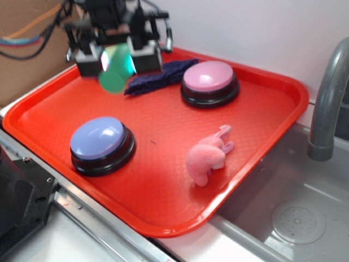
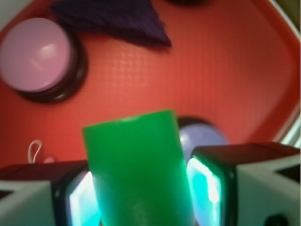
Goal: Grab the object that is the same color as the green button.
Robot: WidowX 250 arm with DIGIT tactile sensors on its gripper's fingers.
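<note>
1. Exterior view: the claw [image 1: 116, 59] hangs over the far left corner of the red tray [image 1: 262, 109], clenched around the green cylinder [image 1: 114, 71], which sits between its two pads and pokes out below them, lifted clear of the tray floor. The cylinder looks blurred here.
2. Same view: just right of the claw lies a dark purple cloth [image 1: 158, 76], crumpled on the tray. Beside the cloth, further right, stands the pink button [image 1: 209, 82] on its black base.
3. Same view: the lavender-blue button [image 1: 101, 143] stands near the tray's front left edge, well apart from the claw. A pink plush toy [image 1: 208, 155] lies on the tray between the two buttons and toward the front right.
4. Same view: the tray rests partly over a metal sink [image 1: 294, 213], with a grey faucet [image 1: 327, 98] rising at the right. A green button is not visible in this view.
5. Wrist view: the green cylinder [image 2: 138, 169] fills the lower middle, gripped on both sides by the pads [image 2: 204, 186], which glow with its green reflection.
6. Same view: beyond it, the lavender-blue button [image 2: 204, 136] peeks out just right of the cylinder, the pink button [image 2: 35, 54] sits at upper left, and the purple cloth [image 2: 113, 19] lies across the top. A thin white loop [image 2: 34, 150] shows at the left, too small to identify.
</note>
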